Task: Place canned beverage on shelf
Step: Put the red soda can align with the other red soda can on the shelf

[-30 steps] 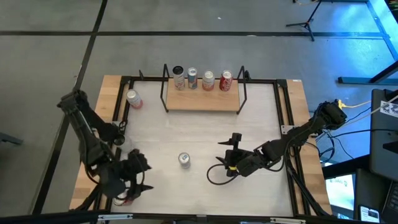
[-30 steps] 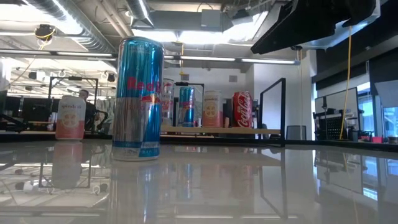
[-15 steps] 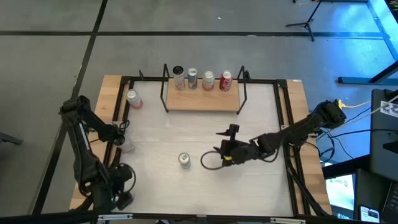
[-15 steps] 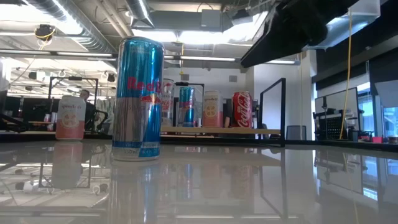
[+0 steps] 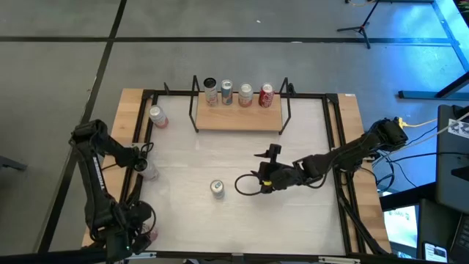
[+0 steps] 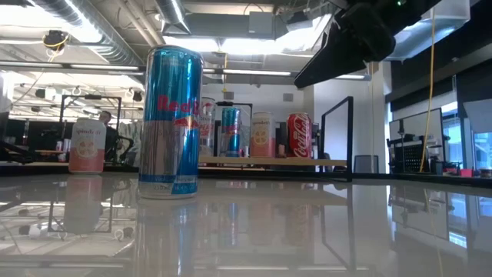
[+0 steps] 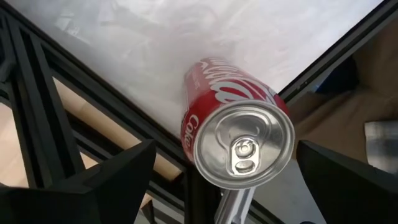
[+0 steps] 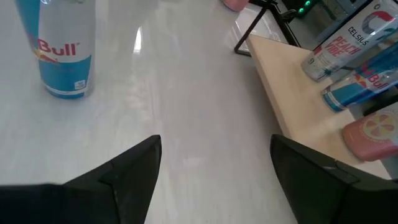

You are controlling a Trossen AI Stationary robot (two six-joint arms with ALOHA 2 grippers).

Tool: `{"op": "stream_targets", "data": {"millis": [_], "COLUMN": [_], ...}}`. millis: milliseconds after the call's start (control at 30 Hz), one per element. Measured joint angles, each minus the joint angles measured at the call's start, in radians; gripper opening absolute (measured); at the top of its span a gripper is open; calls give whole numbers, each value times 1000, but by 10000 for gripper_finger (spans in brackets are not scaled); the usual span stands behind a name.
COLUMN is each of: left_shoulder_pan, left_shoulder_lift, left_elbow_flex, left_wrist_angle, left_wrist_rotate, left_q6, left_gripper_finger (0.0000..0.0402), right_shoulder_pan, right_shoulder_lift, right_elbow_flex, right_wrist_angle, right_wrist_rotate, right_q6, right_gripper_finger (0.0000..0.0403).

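I note my right gripper (image 5: 253,184), fingers apart, with the upright Red Bull can (image 5: 218,188) at its nine o'clock.

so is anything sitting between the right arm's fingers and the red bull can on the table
Nothing visible. The right gripper is open beside the Red Bull can, with only bare white table between them. The shelf and its four cans stand farther back, out of that line.

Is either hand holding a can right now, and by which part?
No. The left hand is open above the Coke can; the right hand is open and empty.
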Motion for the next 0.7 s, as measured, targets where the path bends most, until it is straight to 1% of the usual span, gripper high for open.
{"op": "stream_targets", "data": {"millis": [133, 233, 433, 533, 600, 700], "left_shoulder_pan": [-5, -5, -4, -3, 4, 22], "left_shoulder_lift": [22, 49, 88, 88, 86, 84], "left_elbow_flex": [0, 0, 0, 0, 0, 0], "left_wrist_angle": [13, 23, 35, 34, 34, 34], "left_wrist_rotate": [-13, -22, -22, -21, -13, -18], "left_q6": [2, 2, 3, 3, 6, 59], "left_gripper_finger": [378, 378, 373, 350, 324, 282], "right_shoulder_pan": [2, 2, 2, 2, 2, 2], "right_shoulder_lift": [0, 0, 0, 0, 0, 0], "right_elbow_flex": [0, 0, 0, 0, 0, 0], "right_wrist_angle": [0, -1, -2, -1, -1, -1], "right_wrist_rotate": [-3, -24, -27, -27, -26, -23], "right_q6": [17, 21, 23, 23, 23, 21], "right_gripper_finger": [301, 301, 301, 301, 301, 301]}}
